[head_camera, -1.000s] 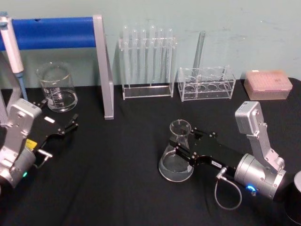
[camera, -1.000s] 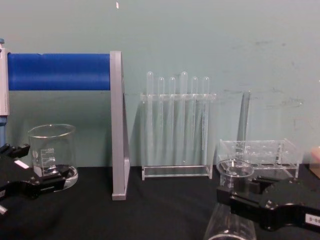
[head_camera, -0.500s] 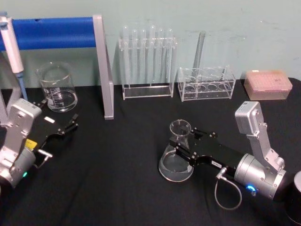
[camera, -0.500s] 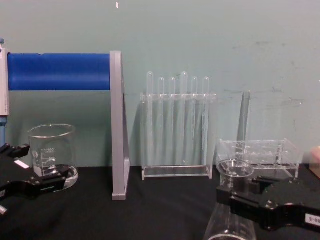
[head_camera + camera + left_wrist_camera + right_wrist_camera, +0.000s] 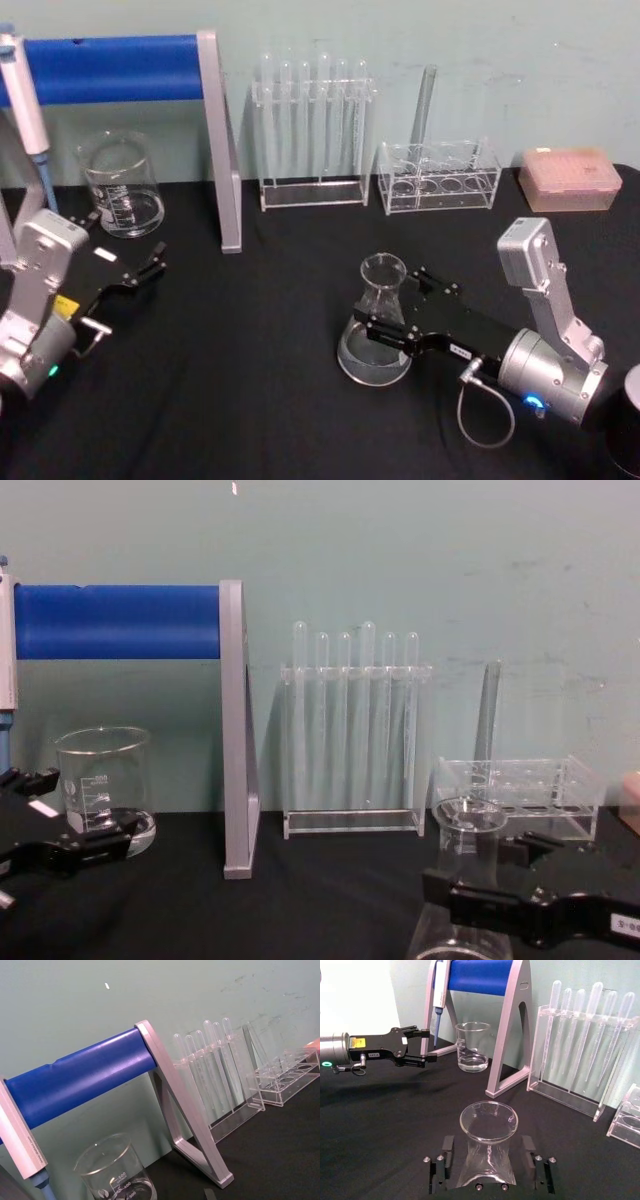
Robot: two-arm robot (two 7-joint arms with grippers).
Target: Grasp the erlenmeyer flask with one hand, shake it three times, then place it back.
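Head view: my right gripper (image 5: 372, 322) has spread its jaws wide since a moment ago, both now clear of the erlenmeyer flask (image 5: 377, 330), which stands upright on the black table (image 5: 250, 340). Probably released, or not yet clamped. Left gripper (image 5: 148, 268) idles, fully open.

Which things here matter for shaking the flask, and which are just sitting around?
In the job: erlenmeyer flask; right hand, its fingers either side of the flask's neck.

Lying about: beaker; test tube rack; pipette stand; left hand, parked by the beaker.
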